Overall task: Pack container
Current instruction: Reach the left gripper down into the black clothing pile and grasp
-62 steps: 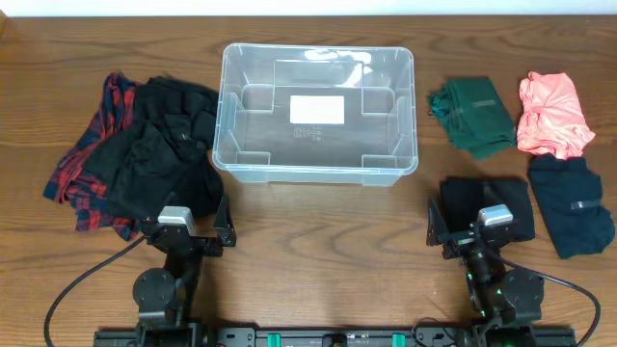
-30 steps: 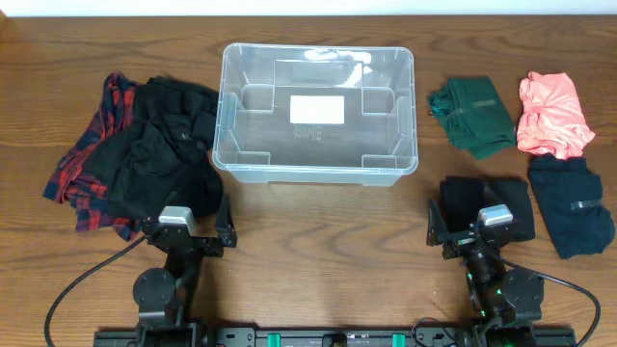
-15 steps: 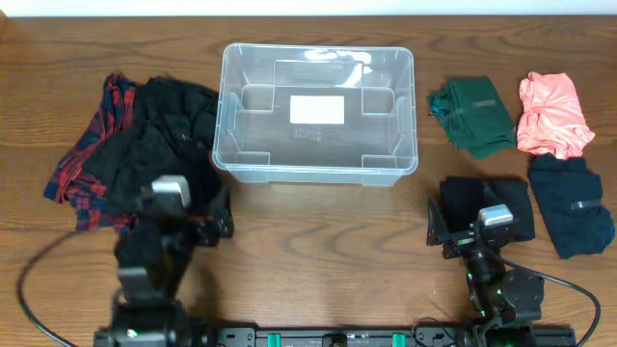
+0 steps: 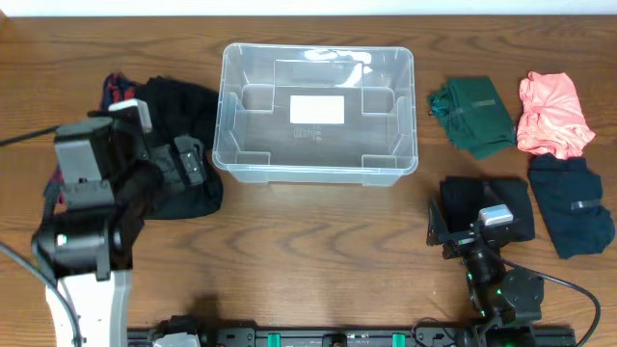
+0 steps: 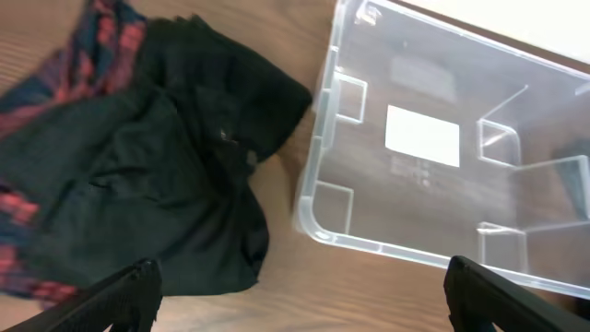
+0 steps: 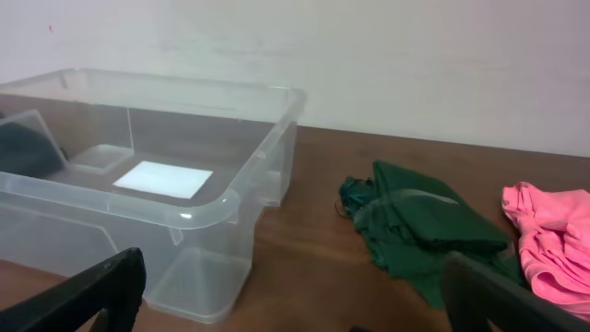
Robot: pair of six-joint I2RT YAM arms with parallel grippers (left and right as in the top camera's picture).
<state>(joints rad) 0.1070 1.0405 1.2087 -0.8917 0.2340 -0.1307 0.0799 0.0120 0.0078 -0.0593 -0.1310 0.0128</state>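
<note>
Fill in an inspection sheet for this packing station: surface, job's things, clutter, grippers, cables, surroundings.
Surface: wooden table, no spills seen.
Job's things: container upright, lidless, holding nothing but a white label on its floor. Clothes lie outside it: black pile over a plaid garment to its left; green garment, pink garment, navy garment and black folded garment to its right.
Clutter: nothing seen.
Grippers: left gripper open, raised over the black pile; right gripper open, raised by the black folded garment.
Cables: left cable and right cable trail off the arms.
Surroundings: pale wall behind the table.
</note>
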